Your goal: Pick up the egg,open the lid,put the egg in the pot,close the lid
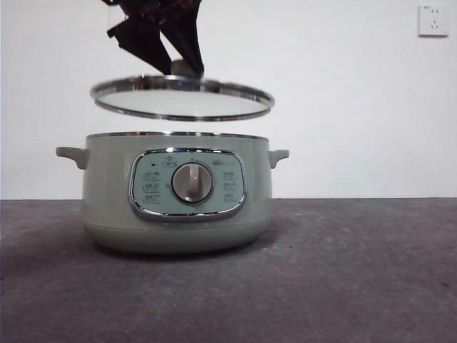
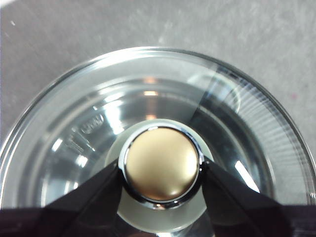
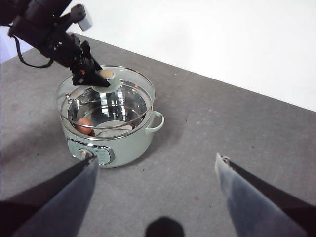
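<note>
Sage-green pot (image 1: 107, 193), chrome rim, chrome-framed pale panel, silver-grey dial (image 1: 192, 182). Clear glass lid (image 1: 182, 100), shiny chrome rim; knob (image 2: 162, 163) matte gold-tan cap, chrome ring, pale green base. Brown-orange egg (image 3: 84, 125) against shiny steel interior. Black left gripper (image 2: 162, 170); right gripper (image 3: 155, 173) jaws dark grey. Table (image 1: 357, 271) speckled dark grey. Wall (image 1: 343, 93) white, white socket (image 1: 433, 19).

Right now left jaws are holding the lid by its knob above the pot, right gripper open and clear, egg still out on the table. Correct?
Not the egg. The right wrist view shows the egg already inside the pot, seen through the raised lid. The rest holds: the left gripper grips the knob, and the right gripper is open and clear.
</note>
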You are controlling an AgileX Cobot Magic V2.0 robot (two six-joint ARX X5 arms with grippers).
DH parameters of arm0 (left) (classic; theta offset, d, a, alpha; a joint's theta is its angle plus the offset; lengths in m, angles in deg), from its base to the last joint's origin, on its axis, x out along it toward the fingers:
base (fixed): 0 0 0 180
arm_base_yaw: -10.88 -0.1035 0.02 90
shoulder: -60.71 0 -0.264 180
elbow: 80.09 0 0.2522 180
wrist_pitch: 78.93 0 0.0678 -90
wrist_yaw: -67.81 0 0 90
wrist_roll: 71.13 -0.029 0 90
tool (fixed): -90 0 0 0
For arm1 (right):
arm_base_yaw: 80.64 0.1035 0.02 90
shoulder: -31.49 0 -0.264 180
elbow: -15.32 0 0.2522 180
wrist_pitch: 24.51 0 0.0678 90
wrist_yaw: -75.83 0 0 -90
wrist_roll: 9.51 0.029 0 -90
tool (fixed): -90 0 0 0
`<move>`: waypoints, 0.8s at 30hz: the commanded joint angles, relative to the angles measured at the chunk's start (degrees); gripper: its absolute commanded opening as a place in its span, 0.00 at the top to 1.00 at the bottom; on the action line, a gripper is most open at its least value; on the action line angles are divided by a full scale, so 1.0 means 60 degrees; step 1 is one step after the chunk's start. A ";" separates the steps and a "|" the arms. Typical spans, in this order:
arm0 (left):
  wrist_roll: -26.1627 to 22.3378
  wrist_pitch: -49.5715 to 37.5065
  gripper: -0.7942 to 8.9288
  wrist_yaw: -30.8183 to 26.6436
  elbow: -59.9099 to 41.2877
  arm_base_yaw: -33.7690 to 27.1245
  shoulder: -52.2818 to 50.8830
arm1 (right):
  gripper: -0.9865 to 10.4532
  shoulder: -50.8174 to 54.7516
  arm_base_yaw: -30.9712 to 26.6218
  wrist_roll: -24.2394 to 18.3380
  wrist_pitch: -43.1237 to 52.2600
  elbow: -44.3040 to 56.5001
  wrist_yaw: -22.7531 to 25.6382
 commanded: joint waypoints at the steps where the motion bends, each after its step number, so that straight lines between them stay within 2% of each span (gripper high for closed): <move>1: -0.0106 -0.0521 0.92 0.0069 -0.0266 0.0011 -0.0106 | 0.56 0.0058 0.0004 0.0124 -0.0222 0.0117 0.0040; 13: -0.0033 -0.1359 0.93 -0.0171 -0.1224 -0.0098 -0.0106 | 0.56 0.0055 0.0004 0.0127 -0.0226 0.0131 0.0036; 24: -0.0033 -0.1468 0.93 -0.0171 -0.1599 -0.0200 -0.0106 | 0.56 0.0055 0.0004 0.0157 -0.0226 0.0138 0.0036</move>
